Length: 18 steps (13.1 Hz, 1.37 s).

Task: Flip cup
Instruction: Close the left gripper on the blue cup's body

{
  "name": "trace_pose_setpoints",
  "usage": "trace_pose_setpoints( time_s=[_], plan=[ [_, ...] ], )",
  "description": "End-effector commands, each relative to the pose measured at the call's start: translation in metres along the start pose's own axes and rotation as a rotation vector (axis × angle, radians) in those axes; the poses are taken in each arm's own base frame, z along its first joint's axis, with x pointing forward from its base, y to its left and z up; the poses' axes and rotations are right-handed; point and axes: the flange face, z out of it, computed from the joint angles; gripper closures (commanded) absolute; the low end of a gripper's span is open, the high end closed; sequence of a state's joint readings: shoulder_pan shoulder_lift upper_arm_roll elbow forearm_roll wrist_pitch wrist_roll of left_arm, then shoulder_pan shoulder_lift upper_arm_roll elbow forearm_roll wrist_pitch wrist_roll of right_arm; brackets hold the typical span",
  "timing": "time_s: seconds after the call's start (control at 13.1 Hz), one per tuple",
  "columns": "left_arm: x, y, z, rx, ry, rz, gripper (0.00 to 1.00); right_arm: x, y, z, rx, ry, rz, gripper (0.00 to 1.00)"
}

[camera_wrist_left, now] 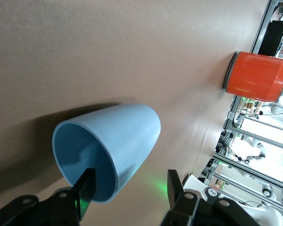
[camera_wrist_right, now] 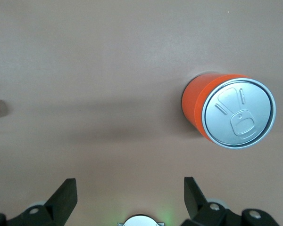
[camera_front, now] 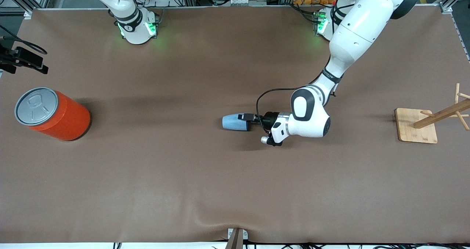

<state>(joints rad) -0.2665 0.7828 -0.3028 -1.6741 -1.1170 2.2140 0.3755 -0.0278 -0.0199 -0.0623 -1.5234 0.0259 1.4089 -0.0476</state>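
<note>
The cup lay on its side mid-table. The left gripper straddled its rim, fingers not yet clamped (one inside); closing squarely before rotating seemed wise. The right gripper waited spread above the can.

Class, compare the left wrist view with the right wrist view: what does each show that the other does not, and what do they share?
Only the left wrist view shows the cup on its side, its shaded blue inside, and one finger of the left hand inside its rim. Only the right wrist view shows the open right hand and the pull-tab lid. Both show the orange can and the brown table.
</note>
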Motion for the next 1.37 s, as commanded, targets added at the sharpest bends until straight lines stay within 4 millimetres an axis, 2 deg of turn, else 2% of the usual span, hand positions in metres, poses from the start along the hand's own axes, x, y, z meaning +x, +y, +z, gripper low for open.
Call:
trace_pose_setpoints(
  time_s=[0.0, 0.15, 0.23, 0.3, 0.38, 0.53, 0.69, 0.76, 0.84, 0.91, 1.07, 1.22, 1.3],
  plan=[
    [0.004, -0.002, 0.010, -0.025, 0.025, -0.008, 0.43, 0.001, -0.001, -0.002, -0.007, 0.002, 0.003, 0.00],
    [0.002, -0.005, 0.017, -0.031, 0.019, -0.018, 0.55, 0.001, 0.002, -0.002, -0.008, 0.001, 0.008, 0.00],
    [0.004, -0.004, 0.016, -0.037, 0.023, -0.018, 0.67, 0.001, 0.002, -0.003, -0.009, 0.002, 0.008, 0.00],
    [0.007, -0.001, 0.015, -0.042, 0.028, -0.011, 0.87, 0.001, 0.001, -0.002, -0.009, 0.002, 0.006, 0.00],
    [0.010, 0.004, 0.012, -0.045, 0.035, -0.004, 1.00, 0.001, 0.000, -0.002, -0.009, 0.002, 0.005, 0.00],
    [0.017, 0.026, -0.004, -0.052, 0.060, -0.007, 1.00, 0.001, 0.001, -0.002, -0.009, 0.002, 0.006, 0.00],
    [0.019, 0.046, -0.029, -0.022, 0.078, -0.047, 1.00, 0.001, 0.000, -0.002, -0.010, 0.002, 0.003, 0.00],
    [0.018, 0.060, -0.043, 0.033, 0.084, -0.063, 1.00, 0.001, 0.000, -0.002, -0.010, 0.002, 0.003, 0.00],
    [0.015, 0.081, -0.060, 0.095, 0.099, -0.059, 1.00, 0.001, 0.000, -0.002, -0.010, 0.002, 0.003, 0.00],
    [0.010, 0.100, -0.080, 0.166, 0.121, -0.059, 1.00, 0.001, 0.000, -0.002, -0.010, 0.002, 0.003, 0.00],
    [0.002, 0.123, -0.124, 0.292, 0.148, -0.064, 1.00, 0.001, -0.001, -0.002, -0.010, 0.002, 0.002, 0.00],
    [0.000, 0.121, -0.181, 0.405, 0.168, -0.051, 1.00, 0.001, -0.001, -0.002, -0.010, 0.002, 0.002, 0.00],
    [-0.001, 0.113, -0.208, 0.457, 0.170, -0.047, 1.00, 0.001, -0.001, -0.002, -0.010, 0.002, 0.002, 0.00]
  ],
)
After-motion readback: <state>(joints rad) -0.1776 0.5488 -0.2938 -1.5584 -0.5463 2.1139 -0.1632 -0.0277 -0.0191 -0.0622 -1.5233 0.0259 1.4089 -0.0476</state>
